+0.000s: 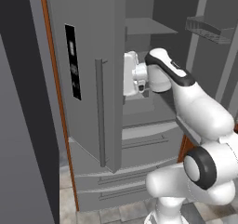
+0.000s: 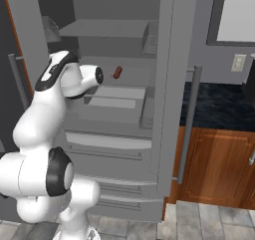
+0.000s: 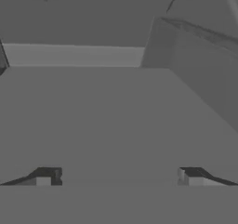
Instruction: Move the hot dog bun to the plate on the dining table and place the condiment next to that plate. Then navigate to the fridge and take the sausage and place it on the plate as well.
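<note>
The fridge [image 2: 164,84] stands open, the arm reaching inside. The sausage [image 2: 117,72] lies about midway back on a middle shelf [image 2: 129,77]. The gripper [image 3: 119,176] has its jaws wide apart, holding nothing.

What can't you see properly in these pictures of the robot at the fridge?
- Sausage: right base view, too small for detail.
- Fridge shelves: left base view, partly hidden by its door and the arm.
- Gripper: hand view, open fingertips in view, what is below them hidden by a grey surface.
</note>
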